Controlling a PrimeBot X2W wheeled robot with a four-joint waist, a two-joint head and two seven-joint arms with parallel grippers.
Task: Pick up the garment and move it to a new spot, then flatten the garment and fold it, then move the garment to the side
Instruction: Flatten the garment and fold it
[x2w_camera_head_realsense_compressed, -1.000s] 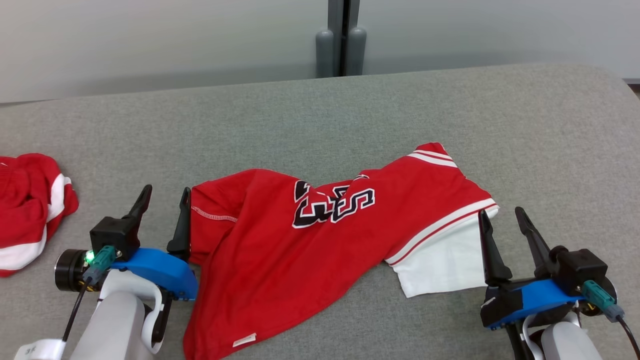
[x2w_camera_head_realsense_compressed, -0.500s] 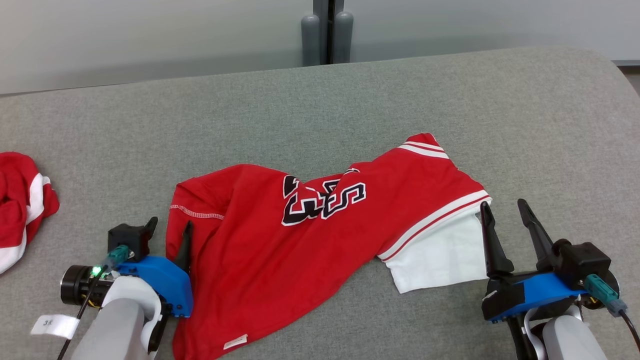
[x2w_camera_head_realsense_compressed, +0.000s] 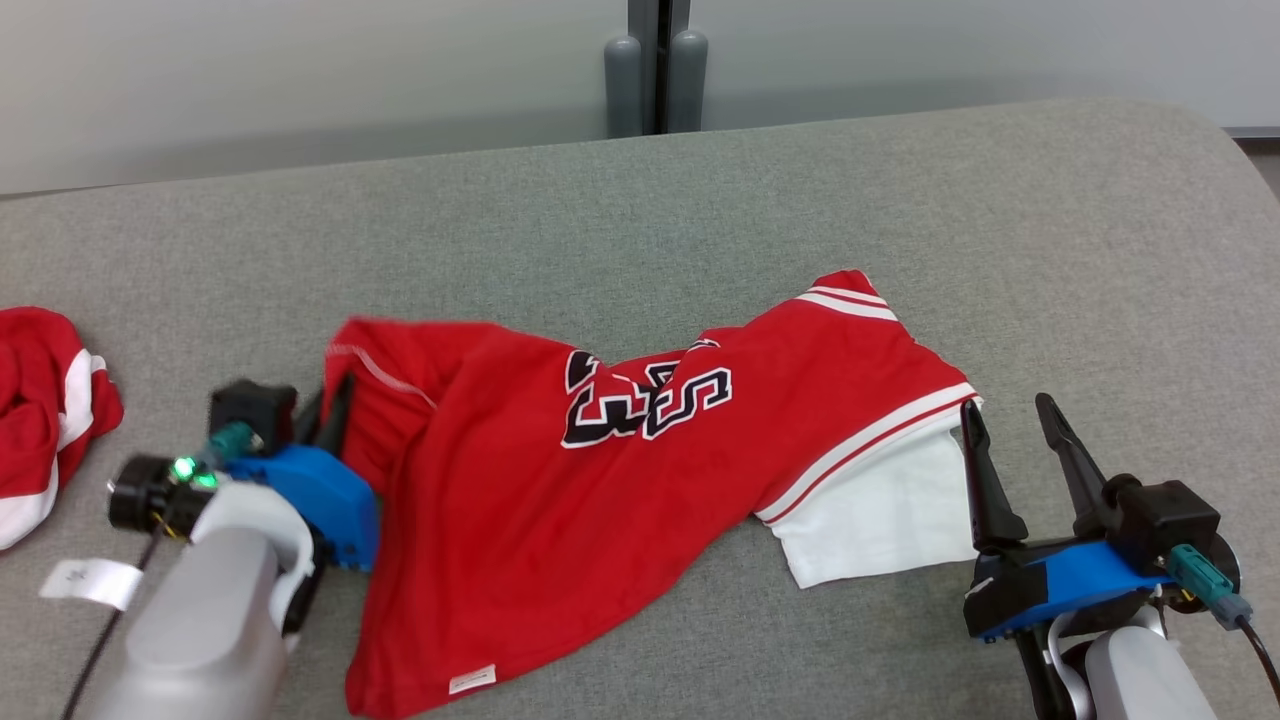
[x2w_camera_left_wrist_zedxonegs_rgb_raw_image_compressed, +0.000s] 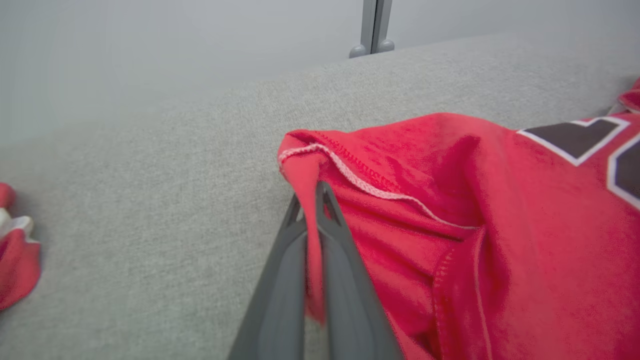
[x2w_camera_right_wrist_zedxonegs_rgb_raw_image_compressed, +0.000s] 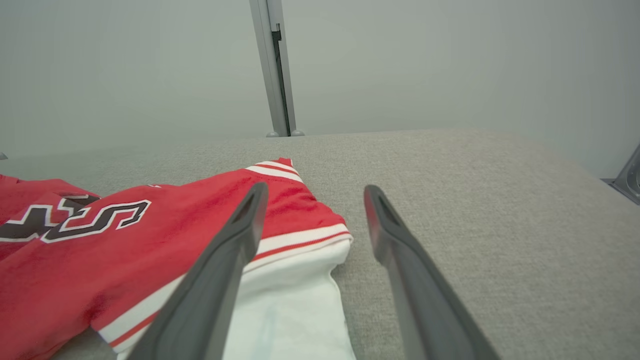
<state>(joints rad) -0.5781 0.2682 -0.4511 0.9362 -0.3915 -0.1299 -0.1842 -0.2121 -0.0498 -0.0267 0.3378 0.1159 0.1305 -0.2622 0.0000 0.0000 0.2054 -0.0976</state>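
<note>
The garment (x2w_camera_head_realsense_compressed: 560, 480) is a red jersey with black-and-white lettering and white trim, lying crumpled across the middle of the grey padded table. My left gripper (x2w_camera_head_realsense_compressed: 332, 405) is shut on the garment's left hemmed corner. In the left wrist view that stitched red edge (x2w_camera_left_wrist_zedxonegs_rgb_raw_image_compressed: 310, 165) is pinched between the two fingers and lifted a little off the surface. My right gripper (x2w_camera_head_realsense_compressed: 1005, 412) stands open at the garment's right end, beside the white panel (x2w_camera_head_realsense_compressed: 880, 510); in the right wrist view the gripper (x2w_camera_right_wrist_zedxonegs_rgb_raw_image_compressed: 312, 192) has nothing between its fingers, and its left finger (x2w_camera_right_wrist_zedxonegs_rgb_raw_image_compressed: 235, 235) lies over the striped hem.
A second red-and-white cloth (x2w_camera_head_realsense_compressed: 45, 420) lies bunched at the table's left edge. The grey padded table (x2w_camera_head_realsense_compressed: 700, 220) runs back to a pale wall with a vertical grey post (x2w_camera_head_realsense_compressed: 655, 65). The table's rounded right corner (x2w_camera_head_realsense_compressed: 1215, 130) is at the far side.
My left gripper closed on the garment's left corner and raised it, pulling that edge up and back. The right arm stayed where it was. The camera shifted slightly.
</note>
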